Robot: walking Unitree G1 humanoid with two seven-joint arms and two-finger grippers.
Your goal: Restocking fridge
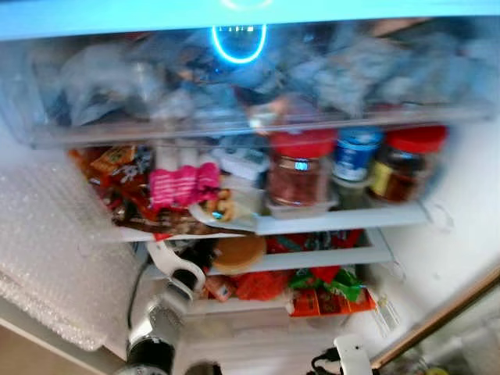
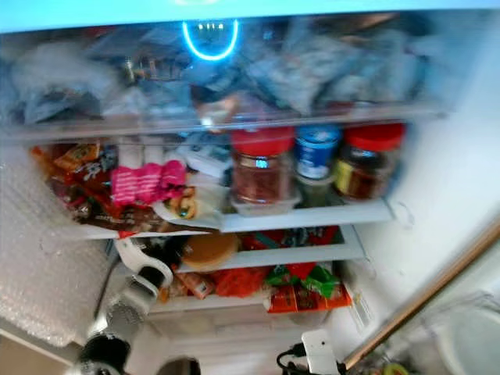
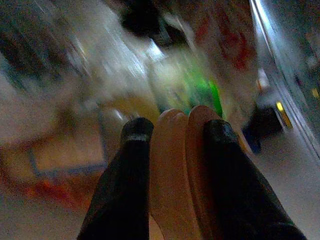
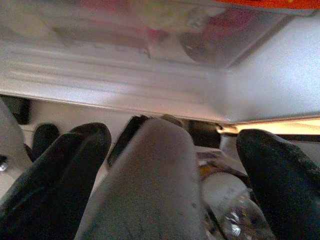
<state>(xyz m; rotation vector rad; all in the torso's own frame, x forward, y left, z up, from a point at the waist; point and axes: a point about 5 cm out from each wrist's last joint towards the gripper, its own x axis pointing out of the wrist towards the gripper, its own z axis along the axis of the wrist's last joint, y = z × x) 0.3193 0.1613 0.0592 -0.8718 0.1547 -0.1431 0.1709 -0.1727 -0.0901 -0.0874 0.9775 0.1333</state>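
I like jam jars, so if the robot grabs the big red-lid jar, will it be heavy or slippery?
The red-lid jar looks like glass and full, so probably heavy and breakable. Its smooth side may be slippery. It stands upright on the shelf, so a push might tip it.
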